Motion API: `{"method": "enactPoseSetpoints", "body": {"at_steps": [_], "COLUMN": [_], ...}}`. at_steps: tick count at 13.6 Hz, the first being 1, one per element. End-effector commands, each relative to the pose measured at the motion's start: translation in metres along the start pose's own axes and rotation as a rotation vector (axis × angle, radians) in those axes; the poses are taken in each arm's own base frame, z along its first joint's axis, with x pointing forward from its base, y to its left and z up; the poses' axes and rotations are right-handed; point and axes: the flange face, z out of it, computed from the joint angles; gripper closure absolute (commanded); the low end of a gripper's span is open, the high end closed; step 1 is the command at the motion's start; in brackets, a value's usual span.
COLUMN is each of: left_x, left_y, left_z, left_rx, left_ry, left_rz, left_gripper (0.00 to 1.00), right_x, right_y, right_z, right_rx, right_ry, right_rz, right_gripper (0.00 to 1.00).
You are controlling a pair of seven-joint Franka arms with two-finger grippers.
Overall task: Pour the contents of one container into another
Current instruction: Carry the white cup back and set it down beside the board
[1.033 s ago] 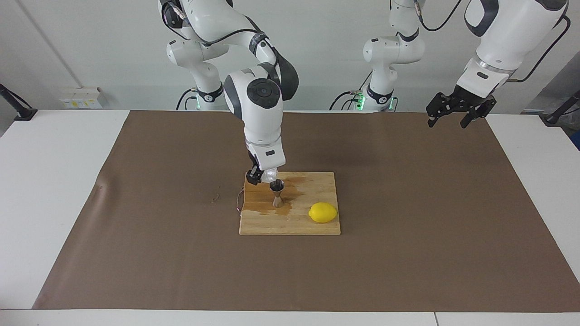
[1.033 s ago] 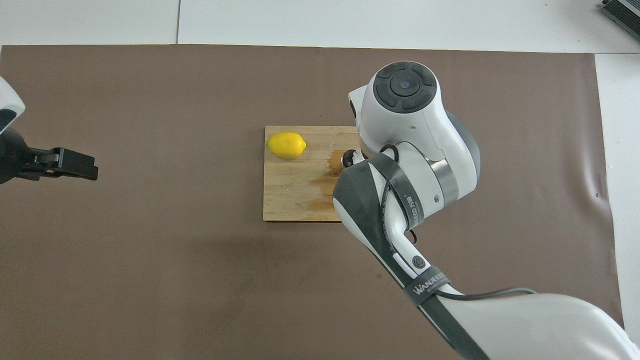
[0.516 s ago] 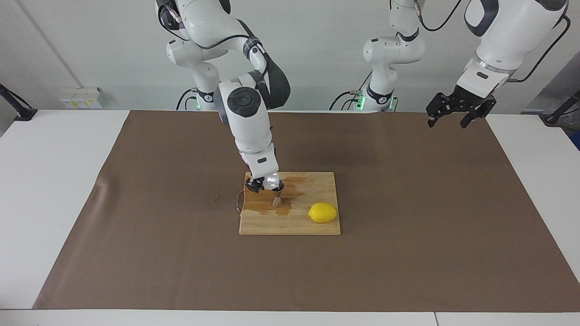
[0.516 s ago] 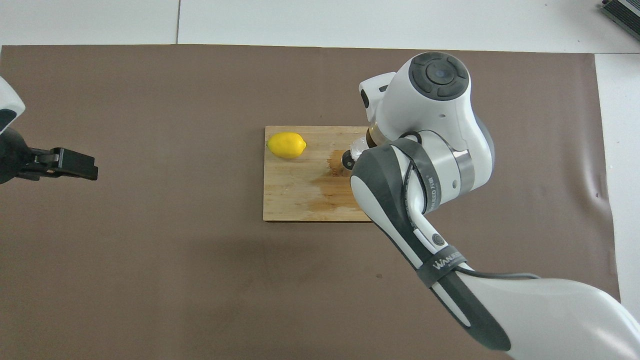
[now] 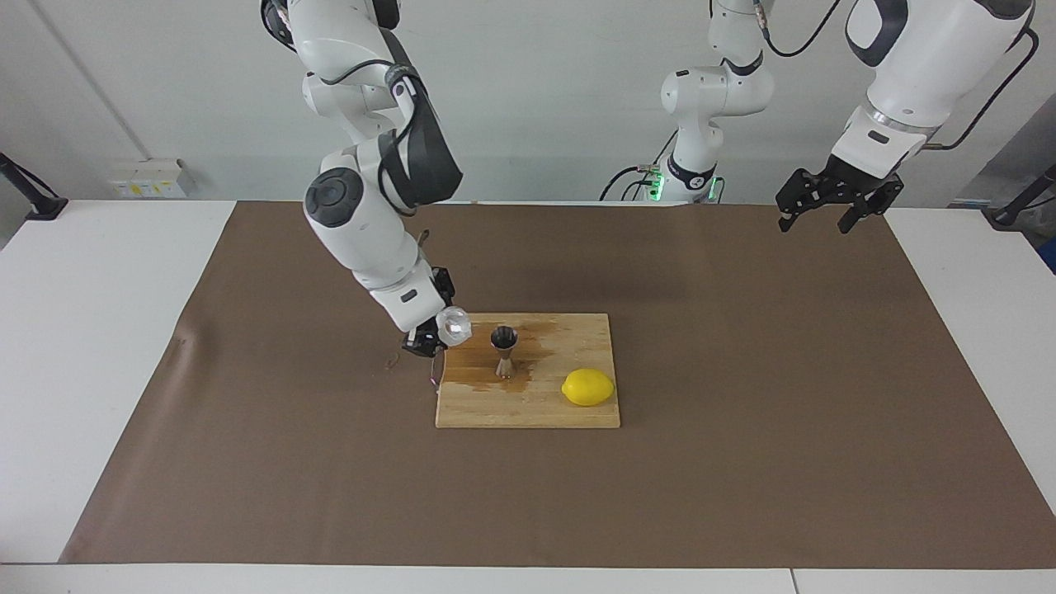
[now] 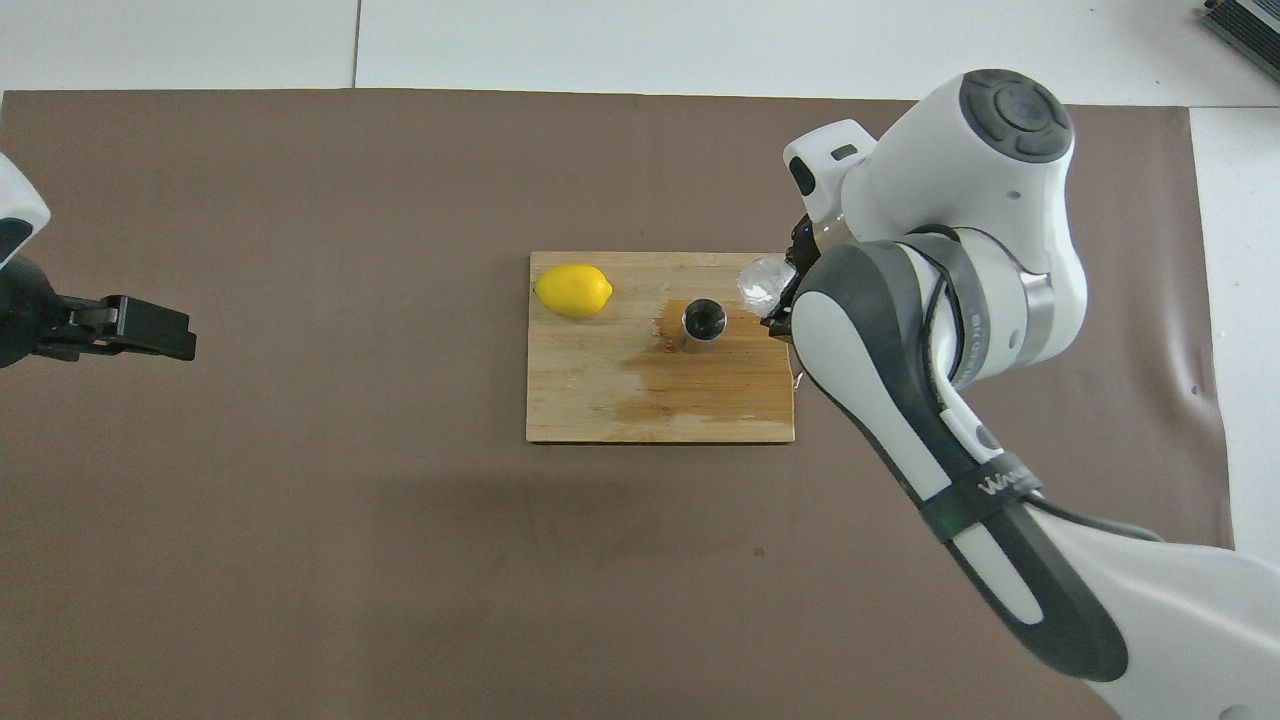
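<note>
Clear cup (image 5: 453,325): small, squat, textured whitish walls; held in the air over the cutting board's edge at the right arm's end, at about 9 o'clock from the jigger in the facing view and about 2 o'clock from it in the overhead view (image 6: 764,284).
Cup axis: short and tipped off vertical; which way the mouth points cannot be told.
Right gripper (image 5: 435,334): clamped on the clear cup, fingers closed against its walls; the wrist slants down from the arm toward the board.
Jigger (image 5: 504,351): shiny steel hourglass, standing upright on the board, long axis vertical, open upper cone facing straight up; the dark mouth shows as a ring from above (image 6: 704,320). Apart from the cup, with a clear gap between them.
Cutting board (image 5: 577,412): wooden rectangle at the middle of the brown mat, with a darker wet-looking stain around the jigger's foot.
Lemon (image 5: 588,387): lies on the board at about 4 o'clock from the jigger in the facing view, long axis along the board's length, well apart from the cup.
Brown mat (image 5: 742,371): covers most of the table.
Left gripper (image 5: 829,206): waits in the air over the mat's edge at the left arm's end, fingers spread apart, holding nothing.
</note>
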Motion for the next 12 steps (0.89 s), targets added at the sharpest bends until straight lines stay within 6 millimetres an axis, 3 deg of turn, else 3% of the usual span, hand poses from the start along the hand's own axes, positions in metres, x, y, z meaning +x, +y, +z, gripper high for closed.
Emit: {"method": "enactPoseSetpoints", "body": {"at_steps": [1, 8, 11, 12], "left_x": [-0.008, -0.008, -0.008, -0.008], "left_y": [-0.003, -0.003, -0.003, -0.003], "left_z": [0.0, 0.0, 0.0, 0.0], "left_rx": [-0.008, -0.008, -0.008, -0.008], "left_ry": [0.001, 0.001, 0.001, 0.001], "left_rz": [-0.002, -0.002, -0.002, -0.002], "left_gripper": [0.0, 0.0, 0.0, 0.0], "right_x": [-0.046, -0.159, -0.203, -0.208], "right_y": [-0.008, -0.015, -0.013, -0.014], "right_z": [0.016, 0.079, 0.128, 0.136], "right_rx": [-0.029, -0.066, -0.053, -0.056], "right_ry": [0.07, 0.257, 0.37, 0.401], "right_rz": [-0.103, -0.264, -0.304, -0.297], "right_gripper": [0.58, 0.58, 0.58, 0.58]}}
